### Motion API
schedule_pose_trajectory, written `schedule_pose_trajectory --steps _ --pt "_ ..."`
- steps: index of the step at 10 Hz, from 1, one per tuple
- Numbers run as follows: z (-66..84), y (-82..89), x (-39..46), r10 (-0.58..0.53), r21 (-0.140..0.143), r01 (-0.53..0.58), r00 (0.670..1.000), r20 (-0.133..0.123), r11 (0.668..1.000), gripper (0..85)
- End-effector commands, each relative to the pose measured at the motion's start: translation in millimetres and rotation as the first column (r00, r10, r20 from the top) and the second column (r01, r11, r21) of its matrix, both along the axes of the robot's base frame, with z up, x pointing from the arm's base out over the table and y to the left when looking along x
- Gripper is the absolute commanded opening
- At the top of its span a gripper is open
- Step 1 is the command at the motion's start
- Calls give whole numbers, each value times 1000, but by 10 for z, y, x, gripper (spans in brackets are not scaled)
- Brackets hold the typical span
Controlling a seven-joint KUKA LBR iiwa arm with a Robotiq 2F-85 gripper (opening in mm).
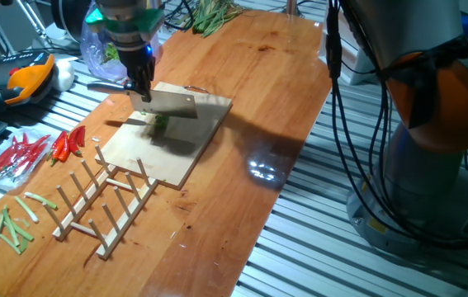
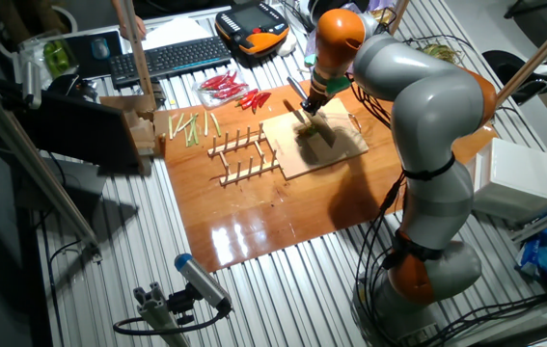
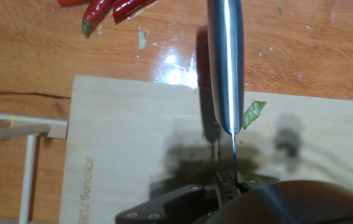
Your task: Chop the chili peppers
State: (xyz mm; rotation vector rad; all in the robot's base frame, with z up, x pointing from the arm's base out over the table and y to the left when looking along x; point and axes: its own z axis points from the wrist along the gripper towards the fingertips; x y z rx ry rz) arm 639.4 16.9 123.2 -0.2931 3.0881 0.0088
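The gripper (image 1: 141,81) is closed on the blade of a knife (image 1: 172,102) next to the handle, and the blade hangs edge-down just above the board (image 1: 167,144). The green chili (image 1: 160,121) lies on the far part of the board, under the blade. In the hand view the handle (image 3: 226,62) points away, and a green chili piece (image 3: 253,114) sits just right of it. Red chilies (image 1: 67,144) lie left of the board, a wooden rack (image 1: 101,198) near it.

Arm bent over, wrist pitched down, gripper (image 1: 142,81) pointing at the tabletop (image 1: 283,99). Jaws clamped on knife (image 1: 170,101) blade next to handle (blade edge-down, handle sticking out ahead in hand view).
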Motion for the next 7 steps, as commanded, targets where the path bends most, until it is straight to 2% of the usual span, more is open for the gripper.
schedule_pose_trajectory --steps 1,7 --pt "-31 6 3 0 3 0 1000 3 1000 0" --pt "-123 83 -27 -17 22 17 1000 7 1000 0"
